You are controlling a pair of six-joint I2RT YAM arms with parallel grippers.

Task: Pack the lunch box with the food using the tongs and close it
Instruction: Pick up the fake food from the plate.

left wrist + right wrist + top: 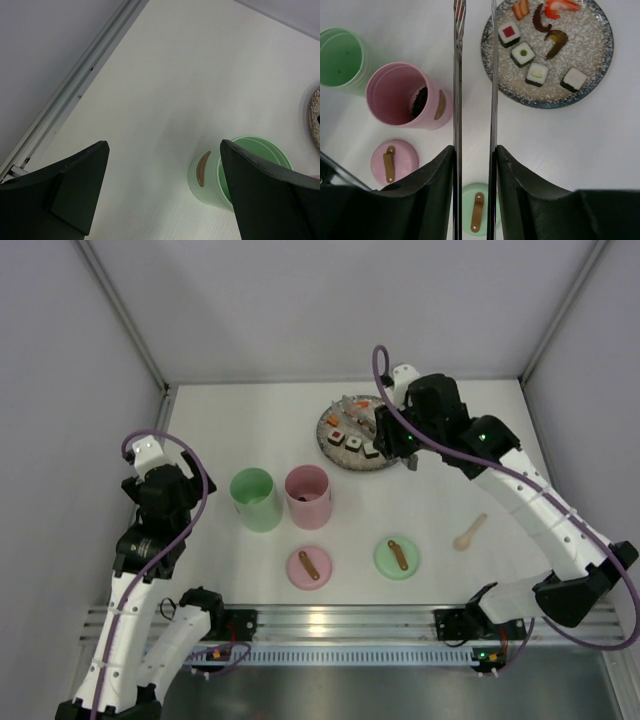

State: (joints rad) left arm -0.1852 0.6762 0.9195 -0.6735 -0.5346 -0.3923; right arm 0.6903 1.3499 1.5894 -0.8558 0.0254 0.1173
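Tongs (457, 100) in right gripper (475, 150): fingers (435, 180) clenched from outside on the two thin metal arms, gap left between them, tips out of frame in the wrist view. Positioned above the speckled plate (590, 45). Nothing pinched along the visible length.

Left gripper (162, 145) released, spread wide, empty, near green container (260, 155), well apart from the plate.

Food mostly on the plate: four sushi rolls (523, 54), orange shrimp (560, 6), brown bits (555, 40). One dark piece (420, 97) already inside the pink container. Lids off: pink lid (395, 160) and green lid (479, 207) flat on the table, closer to the arm bases. Wooden spoon (470, 532) off to the right, untouched.

Handling, as a guess: tongs light, springy, smooth steel, so likely to twist or slide in the fingers. Best gripped squarely across both arms, back from the tips, as now. Rolls probably light and firm. Best pinched across the flat black sides, not the corners. Shrimp and curved brown bits likely slippery. Better taken across the thickest part with a gentle squeeze, to avoid flicking them off the plate.
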